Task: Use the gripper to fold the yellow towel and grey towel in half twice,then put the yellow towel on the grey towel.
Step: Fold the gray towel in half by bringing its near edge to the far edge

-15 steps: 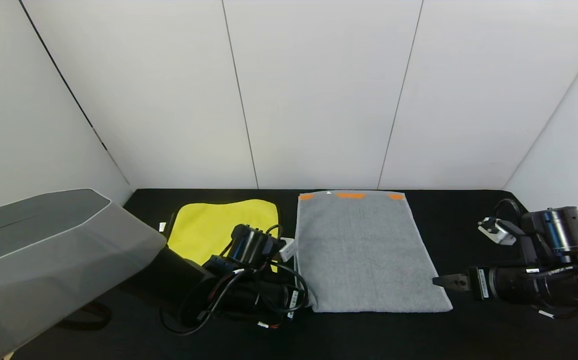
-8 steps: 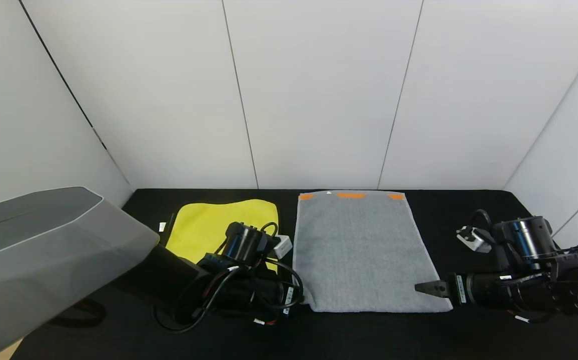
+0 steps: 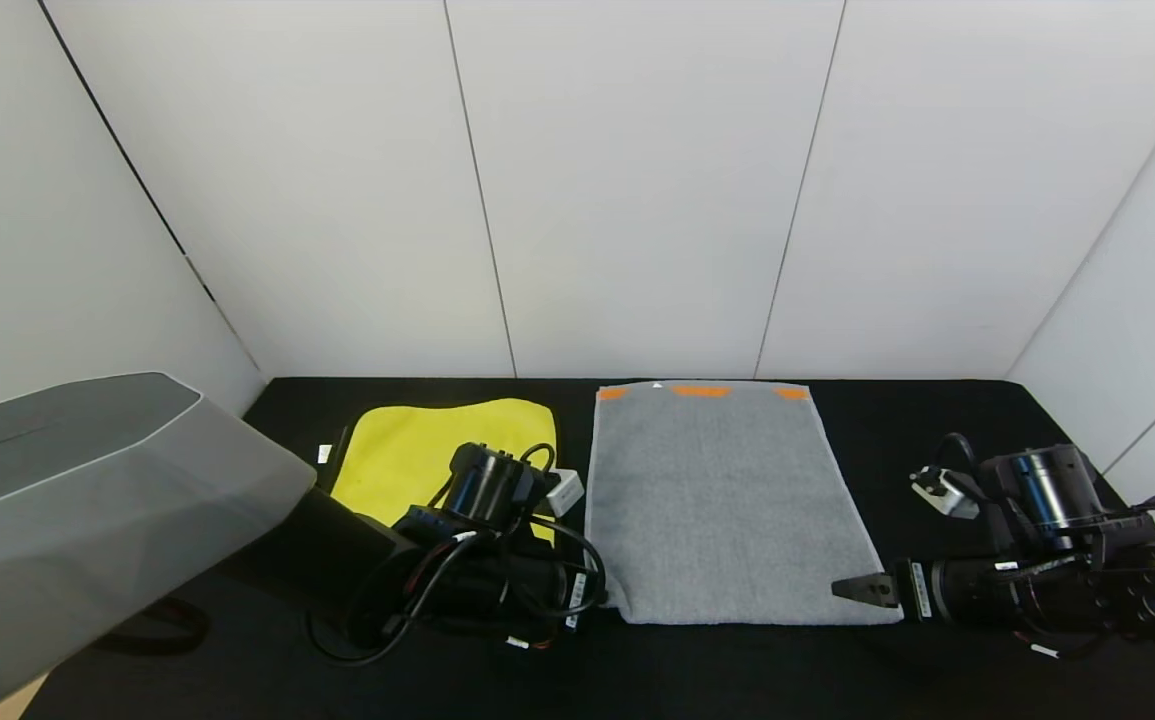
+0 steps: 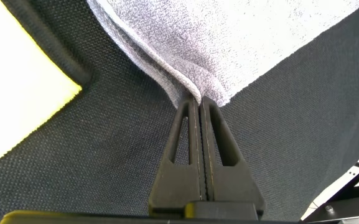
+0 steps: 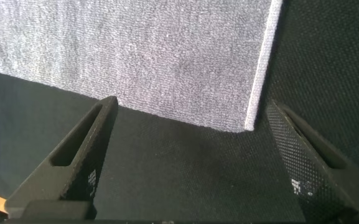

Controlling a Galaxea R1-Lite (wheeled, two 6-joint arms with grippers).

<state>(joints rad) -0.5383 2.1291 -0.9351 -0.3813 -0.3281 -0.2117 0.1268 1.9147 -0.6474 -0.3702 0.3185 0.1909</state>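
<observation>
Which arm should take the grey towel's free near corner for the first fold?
Right. The right gripper hangs open with that corner of the grey towel between its fingers. The left gripper is already shut on the opposite near corner, beside the yellow towel.

The left tool (image 4: 198, 106) is seen low in the head view, left of centre, its fingers pressed together on a pinched-up corner of the grey towel (image 3: 727, 500). The right tool (image 3: 852, 588) is held low at the lower right, pointing left, with its fingers (image 5: 83, 158) spread wide apart.
</observation>
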